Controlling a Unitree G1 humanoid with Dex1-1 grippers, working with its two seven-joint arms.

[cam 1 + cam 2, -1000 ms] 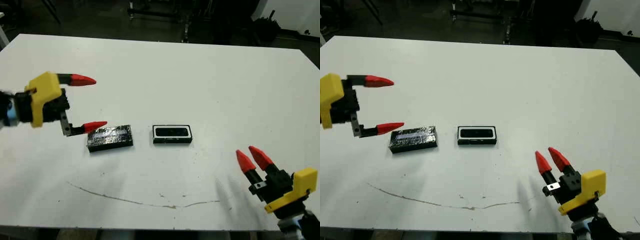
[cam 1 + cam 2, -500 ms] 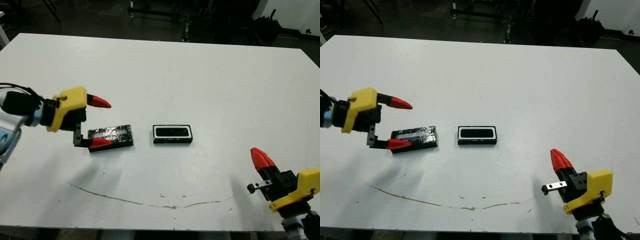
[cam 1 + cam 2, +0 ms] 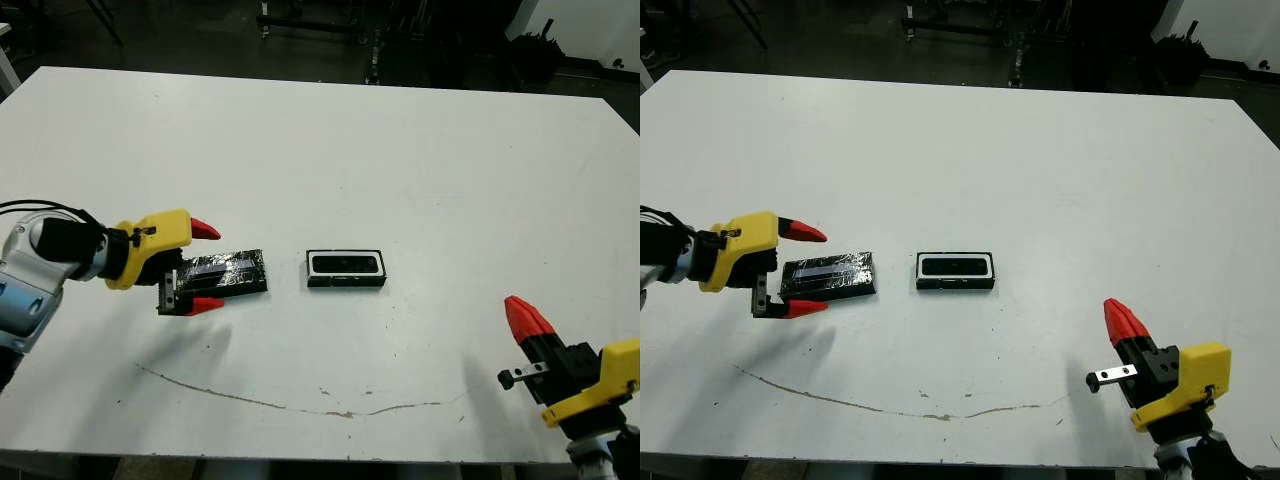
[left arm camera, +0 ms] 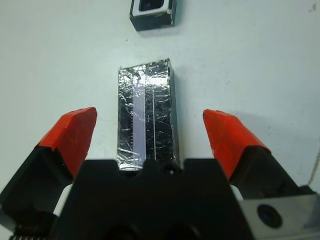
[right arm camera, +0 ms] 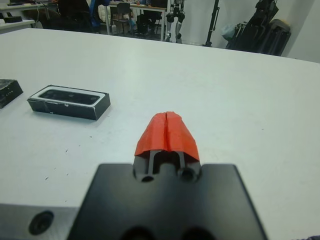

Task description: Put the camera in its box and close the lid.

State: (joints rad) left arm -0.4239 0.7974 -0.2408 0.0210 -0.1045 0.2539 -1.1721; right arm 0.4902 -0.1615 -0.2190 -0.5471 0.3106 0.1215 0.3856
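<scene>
1. Left gripper (image 3: 206, 268): low over the worktop (image 3: 400, 150) at the left end of the lid (image 3: 222, 274). Fingers spread wide, one red tip on each long side of the lid. The left wrist view shows clear gaps between both tips and the lid's edges, so nothing is pinched yet. Reads as set up for a grasp, not a grasp.
2. Lid: lies flat on the worktop, crinkly side up with the pale strip along its length. It sits just left of the box (image 3: 345, 268) with a gap between them. Not on the box.
3. Box: open, upright, near mid-worktop. A dark glossy slab fills the space inside the white lining; I take that to be the camera (image 3: 346, 264), already seated. No separate camera lies anywhere else on the worktop, which supports that.
4. Right gripper (image 3: 1124, 322): parked near the front right corner, well apart from box and lid. Fingers pressed together, holding nothing.
5. Status, my read: camera-in-box looks done. Left to do is the whole lid half: close on the lid, lift, carry it right over the box, align it and set it down.
6. Watch item: the lid is thick but glossy, so an edge pinch could slip.
</scene>
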